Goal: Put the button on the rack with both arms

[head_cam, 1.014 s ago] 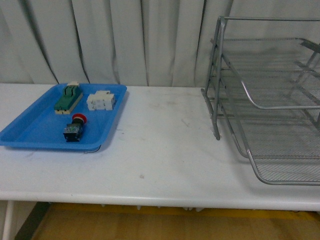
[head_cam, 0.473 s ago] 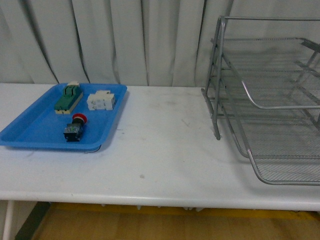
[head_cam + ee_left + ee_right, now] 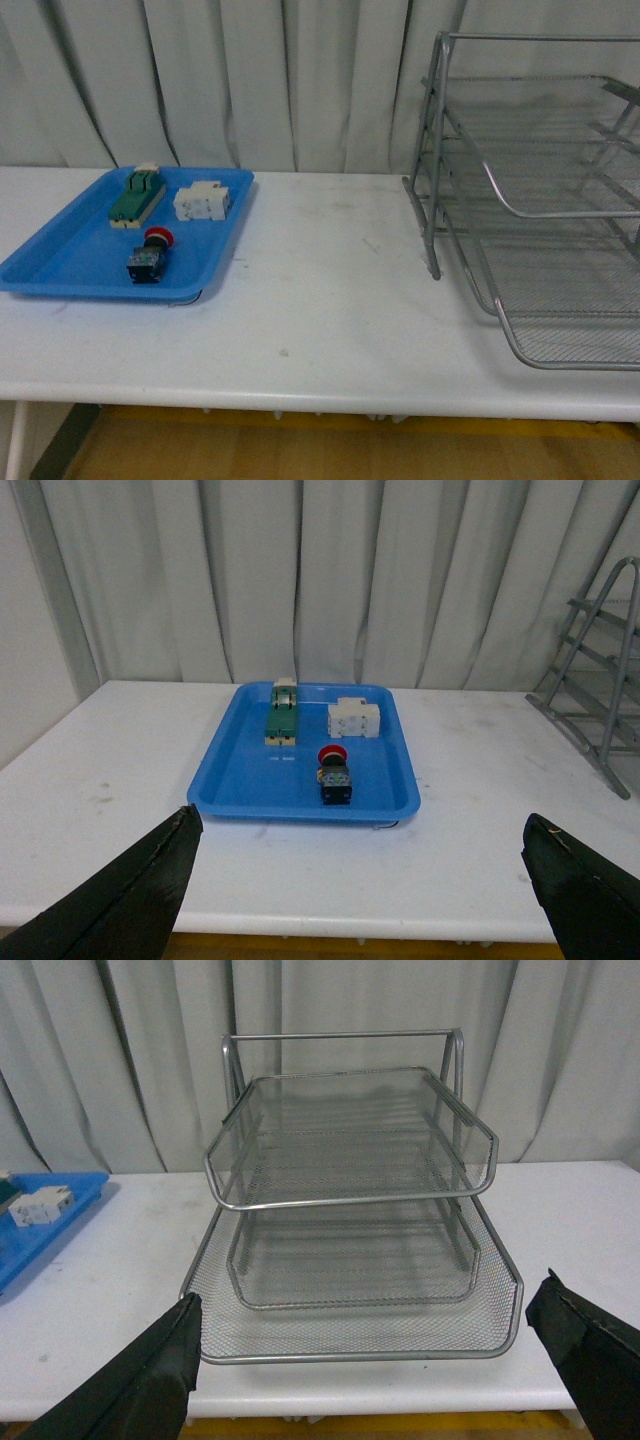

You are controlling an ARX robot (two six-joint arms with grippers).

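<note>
The button, red cap on a black and blue body, lies in the blue tray at the table's left; it also shows in the left wrist view. The silver wire-mesh rack stands at the right, two tiers, and fills the right wrist view. Neither arm shows in the front view. My left gripper is open and empty, well short of the tray, near the table's front edge. My right gripper is open and empty, in front of the rack's lowest tier.
In the blue tray a green and beige flat switch and a white blocky component lie behind the button. White curtains hang behind the white table. The tray's corner shows in the right wrist view.
</note>
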